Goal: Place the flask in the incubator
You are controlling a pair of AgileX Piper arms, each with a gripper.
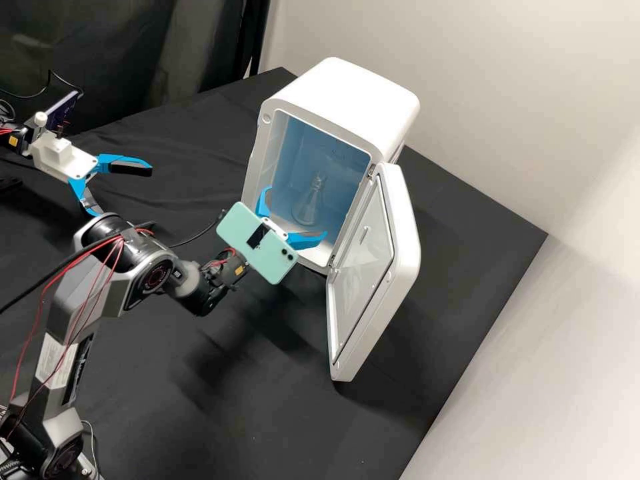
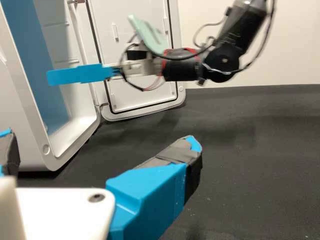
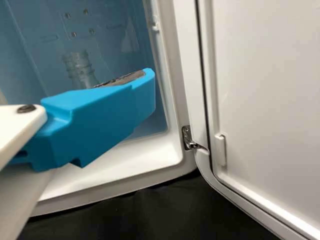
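Flask (image 1: 308, 205), clear and conical, inside boxy white incubator (image 1: 347, 100).

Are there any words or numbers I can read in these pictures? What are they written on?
Nothing here can be read.
A white sticker on the near arm's lower link: printed, but too small to read.
A faint dark mark on the blue back wall of the incubator: too blurred to read.
The flask: no markings can be made out.
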